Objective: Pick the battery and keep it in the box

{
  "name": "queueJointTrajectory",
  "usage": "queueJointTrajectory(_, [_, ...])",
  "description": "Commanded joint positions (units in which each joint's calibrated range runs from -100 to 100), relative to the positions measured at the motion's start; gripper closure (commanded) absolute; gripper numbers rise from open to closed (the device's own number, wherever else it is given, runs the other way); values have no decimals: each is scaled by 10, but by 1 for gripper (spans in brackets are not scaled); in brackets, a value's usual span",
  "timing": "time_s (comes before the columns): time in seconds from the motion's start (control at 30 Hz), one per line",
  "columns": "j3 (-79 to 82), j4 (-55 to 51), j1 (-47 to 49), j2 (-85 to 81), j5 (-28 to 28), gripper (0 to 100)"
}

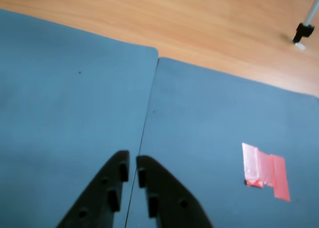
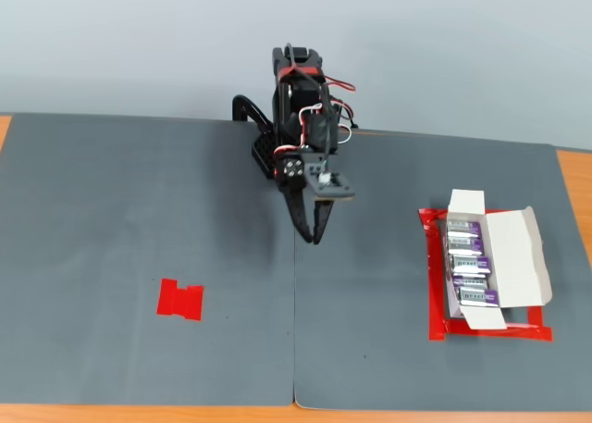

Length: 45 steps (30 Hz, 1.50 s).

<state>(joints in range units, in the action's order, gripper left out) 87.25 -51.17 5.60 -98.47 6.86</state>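
Hovering claw (empty) above mat seam

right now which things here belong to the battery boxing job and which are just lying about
Job:
- white box, open
- batteries in it
- gripper, empty

Lying about:
- red tape patch
- red tape outline
- grey mats

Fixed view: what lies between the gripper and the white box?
In the fixed view, only bare grey mat lies between the gripper and the box, apart from the red tape outline bordering it.
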Motion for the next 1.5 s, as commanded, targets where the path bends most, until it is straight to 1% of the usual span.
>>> queueJointTrajectory(0.0, [19,8,-20,-9,-19,98])
queueJointTrajectory(0.13, [49,8,-27,-9,-41,98])
queueJointTrajectory(0.37, [122,7,-21,-9,-62,98])
queueJointTrajectory(0.6, [124,-6,-15,-10,-80,98])
queueJointTrajectory(0.7, [110,-53,-14,-10,-83,98])
queueJointTrajectory(0.9, [79,-157,-13,-12,-111,98])
queueJointTrajectory(1.07, [76,-171,3,-13,-110,98])
queueJointTrajectory(1.17, [65,-202,17,-13,-110,98])
queueJointTrajectory(1.47, [62,-203,15,-10,-114,98])
